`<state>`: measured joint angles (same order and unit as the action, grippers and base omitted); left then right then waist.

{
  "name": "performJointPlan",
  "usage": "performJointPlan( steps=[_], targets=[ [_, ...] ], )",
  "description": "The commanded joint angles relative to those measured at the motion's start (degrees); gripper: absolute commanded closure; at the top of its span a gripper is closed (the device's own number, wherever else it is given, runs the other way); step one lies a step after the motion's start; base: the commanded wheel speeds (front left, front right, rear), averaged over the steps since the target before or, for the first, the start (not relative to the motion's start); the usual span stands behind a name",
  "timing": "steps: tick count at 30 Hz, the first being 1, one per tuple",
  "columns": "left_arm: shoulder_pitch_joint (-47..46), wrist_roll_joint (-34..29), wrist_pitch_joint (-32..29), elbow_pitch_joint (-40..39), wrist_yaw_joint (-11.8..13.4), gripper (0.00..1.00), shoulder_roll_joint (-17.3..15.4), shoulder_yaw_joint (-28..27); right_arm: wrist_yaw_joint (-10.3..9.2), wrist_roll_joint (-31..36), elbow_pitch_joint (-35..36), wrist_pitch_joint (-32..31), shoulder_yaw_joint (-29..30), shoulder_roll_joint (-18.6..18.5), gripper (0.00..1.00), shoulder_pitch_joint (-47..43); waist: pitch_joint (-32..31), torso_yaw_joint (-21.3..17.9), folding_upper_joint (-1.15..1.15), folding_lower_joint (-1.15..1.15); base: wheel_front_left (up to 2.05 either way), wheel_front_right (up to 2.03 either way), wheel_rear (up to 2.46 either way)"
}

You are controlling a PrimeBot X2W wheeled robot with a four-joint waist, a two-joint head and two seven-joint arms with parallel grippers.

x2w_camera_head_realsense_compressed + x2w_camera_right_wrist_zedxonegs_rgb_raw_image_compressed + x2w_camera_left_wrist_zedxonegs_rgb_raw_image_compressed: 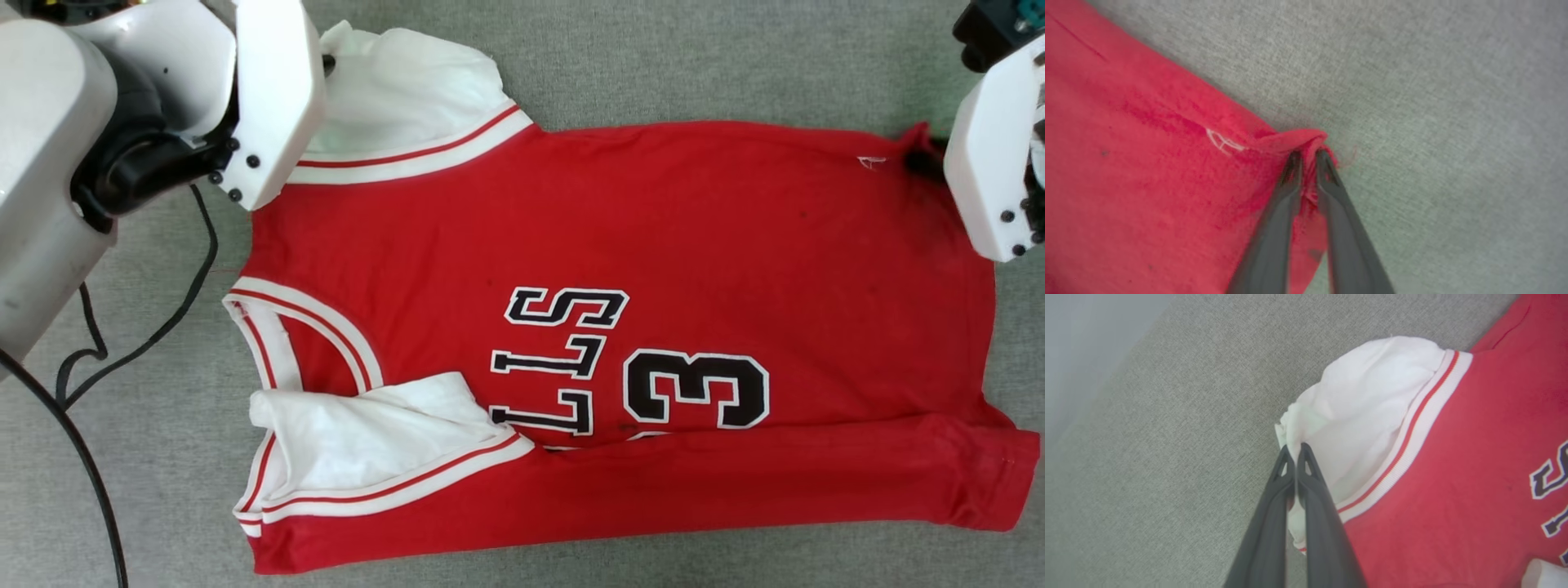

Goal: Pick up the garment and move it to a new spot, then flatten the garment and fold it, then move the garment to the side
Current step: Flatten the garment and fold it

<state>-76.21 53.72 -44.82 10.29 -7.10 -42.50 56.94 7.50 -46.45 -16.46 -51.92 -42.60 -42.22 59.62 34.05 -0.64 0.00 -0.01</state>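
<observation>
Head view: garment [620, 245] spread flat on grey woven surface [694, 57]. Long axis runs across the frame, collar to robot's left, hem to right. Near long edge lies turned over the front.

Left wrist view: left end effector [1293, 451] pinched narrow on far white sleeve [1363, 396].

Right wrist view: right end effector [1306, 157] pinched on far hem corner [1294, 141].

Both grip the far edge, and the cloth body lies robot-ward of each. Likely next: draw that edge nearward, arms kept parallel.
</observation>
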Motion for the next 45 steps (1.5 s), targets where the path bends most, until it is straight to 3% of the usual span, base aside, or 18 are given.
performJointPlan(
  steps=[1, 14, 21, 23, 28, 37, 45],
  targets=[
    [0.82, 0.19, 0.62, 0.12, -0.12, 1.0, -0.33, 0.02, -0.02, 0.0, -1.76, 0.33, -2.19, 0.72, 1.0, -2.5, -1.02, -0.24, 0.0, 0.01, 0.0, 0.0, 0.0],
    [9.17, 0.75, 7.79, -6.2, 0.67, 1.0, -4.78, 1.25, -0.02, -3.94, -0.2, 17.51, -3.79, -3.21, 1.0, -5.14, -12.57, -0.04, 0.0, 0.01, 0.0, 0.0, 0.0],
    [17.75, 2.27, 10.63, -13.89, 4.22, 1.0, -9.66, 2.38, -0.02, -5.55, 1.94, 23.17, -5.69, -5.89, 1.0, -11.56, -17.35, 0.22, 0.0, 0.01, 0.0, 0.0, 0.0],
    [23.55, 3.11, 12.93, -17.47, 6.91, 1.0, -11.58, 3.53, -0.02, -6.26, 2.91, 25.62, -6.31, -6.67, 1.0, -15.86, -19.62, 0.38, 0.0, 0.01, 0.0, 0.0, 0.0],
    [30.96, 5.05, 15.85, -19.89, 10.0, 1.0, -13.36, 5.23, -0.02, -7.55, 3.91, 27.55, -6.25, -7.86, 1.0, -22.08, -21.49, 0.49, 0.0, 0.01, 0.0, 0.0, 0.0],
    [41.17, 7.83, 20.83, -18.36, 12.53, 1.0, -13.13, 8.27, -0.02, -8.72, 2.3, 29.26, -5.9, -6.81, 1.0, -31.74, -21.52, 0.12, 0.0, 0.01, 0.0, 0.0, 0.0],
    [44.97, 10.6, 22.75, -11.61, 11.17, 1.0, -9.99, 9.62, -0.02, -8.04, -2.38, 30.53, -6.95, -2.73, 1.0, -34.55, -20.93, -0.31, 0.0, 0.01, 0.0, 0.0, 0.0]
  ],
)
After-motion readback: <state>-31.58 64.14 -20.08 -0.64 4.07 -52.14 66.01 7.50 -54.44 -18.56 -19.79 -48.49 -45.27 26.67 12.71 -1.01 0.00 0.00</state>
